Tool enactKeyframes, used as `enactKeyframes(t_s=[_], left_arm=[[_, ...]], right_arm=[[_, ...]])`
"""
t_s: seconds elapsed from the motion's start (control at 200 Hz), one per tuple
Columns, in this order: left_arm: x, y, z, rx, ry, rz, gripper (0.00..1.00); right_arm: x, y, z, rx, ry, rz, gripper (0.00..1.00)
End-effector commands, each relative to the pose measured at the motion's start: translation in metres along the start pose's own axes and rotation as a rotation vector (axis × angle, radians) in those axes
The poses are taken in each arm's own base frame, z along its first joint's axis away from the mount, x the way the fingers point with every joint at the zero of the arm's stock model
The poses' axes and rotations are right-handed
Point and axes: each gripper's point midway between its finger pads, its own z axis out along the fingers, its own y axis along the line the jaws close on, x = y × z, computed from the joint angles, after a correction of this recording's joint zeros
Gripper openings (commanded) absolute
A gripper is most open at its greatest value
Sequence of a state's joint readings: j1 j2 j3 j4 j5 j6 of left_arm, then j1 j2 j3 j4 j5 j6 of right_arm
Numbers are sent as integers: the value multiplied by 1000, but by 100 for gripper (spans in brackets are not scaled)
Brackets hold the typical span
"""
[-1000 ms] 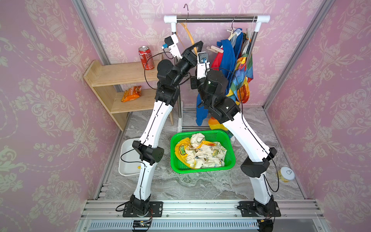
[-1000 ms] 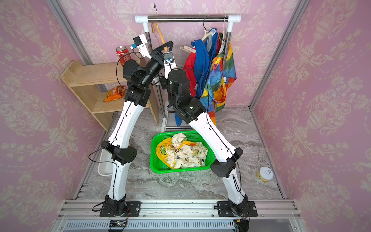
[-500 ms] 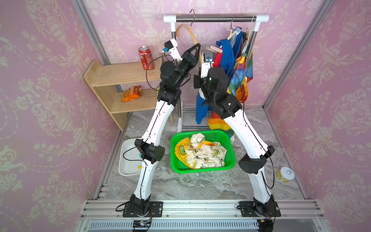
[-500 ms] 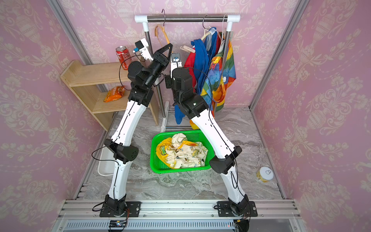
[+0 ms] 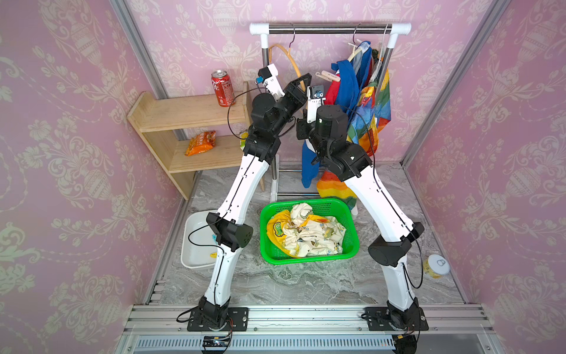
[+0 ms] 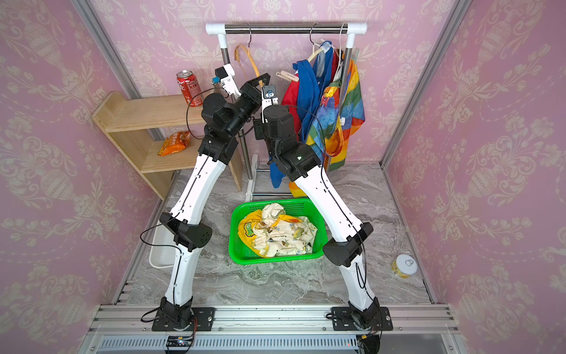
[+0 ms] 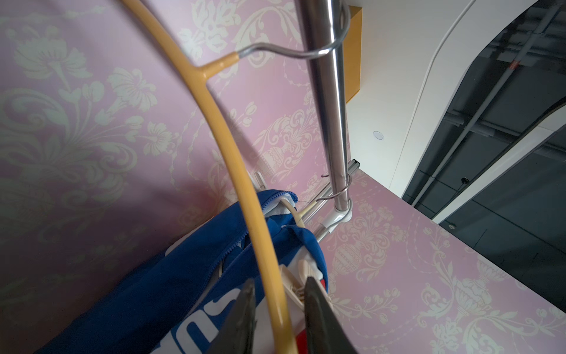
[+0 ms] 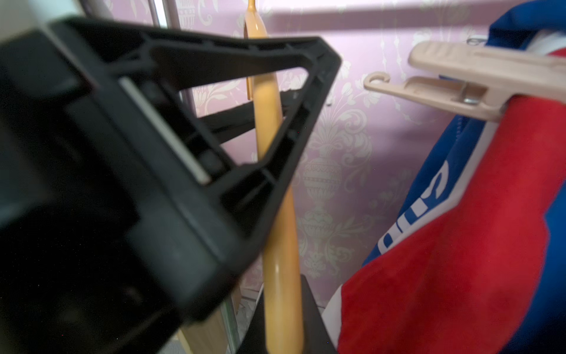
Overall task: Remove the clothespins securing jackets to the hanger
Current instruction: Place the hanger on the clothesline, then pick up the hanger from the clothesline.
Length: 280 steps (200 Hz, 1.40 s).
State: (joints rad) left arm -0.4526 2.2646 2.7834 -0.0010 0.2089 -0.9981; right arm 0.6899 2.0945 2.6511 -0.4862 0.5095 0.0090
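A bare yellow hanger hangs from the rail. My right gripper is shut on its lower arm. My left gripper stands open around the same hanger, with a gap on each side. A pale beige clothespin clips the blue-red-white jacket to its hanger, just right of both grippers; it shows close up in the right wrist view. The rainbow jacket hangs beside it. The yellow dinosaur jacket lies in the green basket.
The steel rail stands at the back wall. A wooden shelf on the left carries a red can and an orange snack bag. A white tub sits by the left arm, a white-lidded jar far right.
Both arms have moved down a little, carrying the yellow hanger down with them. The hanger's hook has come down onto the rail.
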Motion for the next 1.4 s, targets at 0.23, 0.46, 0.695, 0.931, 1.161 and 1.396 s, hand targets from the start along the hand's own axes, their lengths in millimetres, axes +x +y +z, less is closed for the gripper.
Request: enactKeyframes(t_s=[0.23,0.46,0.695,0.931,1.161,1.396], left_arm=[[6,-40,-14,-27,11,76,85],[4,-58,-33,-99,35,249,99],[-11,-67,-79,-292,-5,550,99],[-18,-76,-145,-380,1,705,99],[10,-85,-214,-332,99,616,99],[77,-58,-246,-326,258,328,99]], right_arm=[[33,5,-10,-75,145,-67,7],[30,-5,-22,-54,152,-39,61],[8,-32,-59,-11,109,43,100],[1,-54,-115,-54,123,161,100],[14,-64,-162,-103,173,232,100],[66,-44,-192,-134,308,397,100]])
